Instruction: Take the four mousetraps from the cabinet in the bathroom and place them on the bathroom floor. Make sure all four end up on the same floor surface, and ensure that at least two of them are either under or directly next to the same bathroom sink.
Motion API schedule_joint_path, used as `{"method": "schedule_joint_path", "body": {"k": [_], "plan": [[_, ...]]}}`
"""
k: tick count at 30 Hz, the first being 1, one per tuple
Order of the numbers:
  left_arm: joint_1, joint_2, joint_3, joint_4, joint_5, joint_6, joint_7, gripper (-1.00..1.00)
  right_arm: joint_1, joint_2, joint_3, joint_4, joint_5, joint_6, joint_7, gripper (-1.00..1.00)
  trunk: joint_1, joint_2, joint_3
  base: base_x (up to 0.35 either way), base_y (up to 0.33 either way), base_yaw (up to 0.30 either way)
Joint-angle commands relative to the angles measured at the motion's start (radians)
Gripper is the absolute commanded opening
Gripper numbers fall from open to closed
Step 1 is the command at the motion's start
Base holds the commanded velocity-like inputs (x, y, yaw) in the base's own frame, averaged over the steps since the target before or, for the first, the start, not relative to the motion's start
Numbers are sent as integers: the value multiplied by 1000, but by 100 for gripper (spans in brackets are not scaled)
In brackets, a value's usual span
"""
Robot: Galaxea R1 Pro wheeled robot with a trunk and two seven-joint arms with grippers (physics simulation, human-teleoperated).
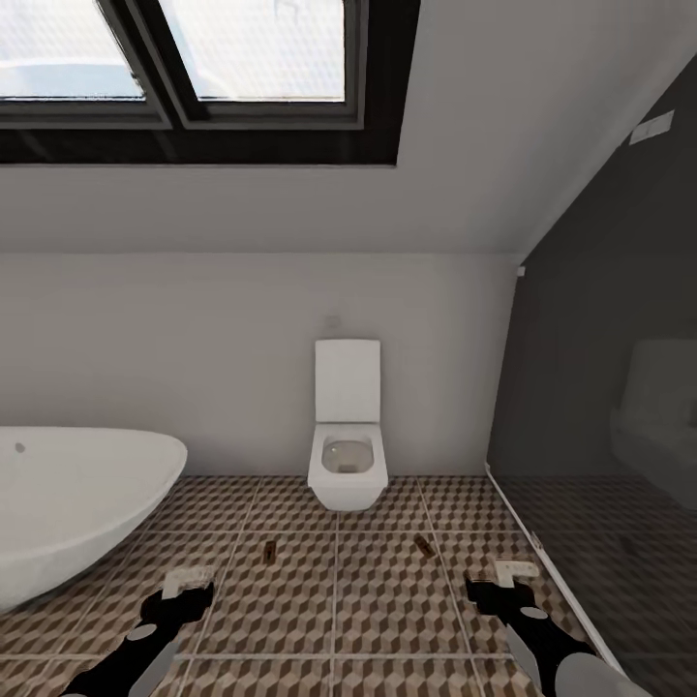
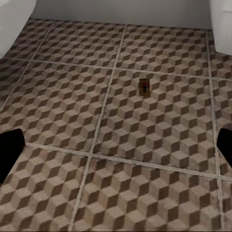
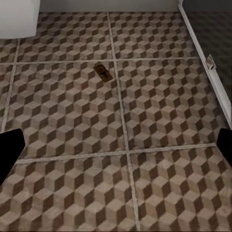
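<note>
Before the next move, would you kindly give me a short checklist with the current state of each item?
1. Left pincer free of load: ok, open, nothing between its fingers.
2. Right pincer free of load: ok, open and empty.
3. Mousetraps on the bathroom floor: two lie there, left mousetrap and right mousetrap; four needed, not ok.
4. Both on the same tiled surface: ok.
5. Two traps beside the sink: cannot tell; only the toilet and bathtub are near them.
</note>
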State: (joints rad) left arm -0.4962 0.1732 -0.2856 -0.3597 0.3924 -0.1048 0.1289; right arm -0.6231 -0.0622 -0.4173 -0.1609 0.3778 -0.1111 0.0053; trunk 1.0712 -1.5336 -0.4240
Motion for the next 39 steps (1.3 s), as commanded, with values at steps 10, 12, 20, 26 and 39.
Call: {"method": "schedule_joint_path", "body": {"k": [10,12,20,26,39], "plan": [[-1,1,-10,140,10,-3,6,100,3,-66,-7,125,9,1,0,100,-39,70,30,0,0,0],[-1,0,-11,169,10,-3,6,100,9,-71,-7,148,9,3,-1,100,-46,84,37,0,0,0],[-1,-15,-12,300,11,-3,2,100,12,-79,-6,182,15,9,-8,100,-77,140,62,0,0,0],[4,-22,-12,342,12,-2,-2,100,64,-80,-7,190,17,11,-15,100,-100,182,80,0,0,0],[11,-28,-11,356,12,1,-6,100,223,-75,-7,193,18,11,-15,100,-150,273,121,0,0,0]]}}
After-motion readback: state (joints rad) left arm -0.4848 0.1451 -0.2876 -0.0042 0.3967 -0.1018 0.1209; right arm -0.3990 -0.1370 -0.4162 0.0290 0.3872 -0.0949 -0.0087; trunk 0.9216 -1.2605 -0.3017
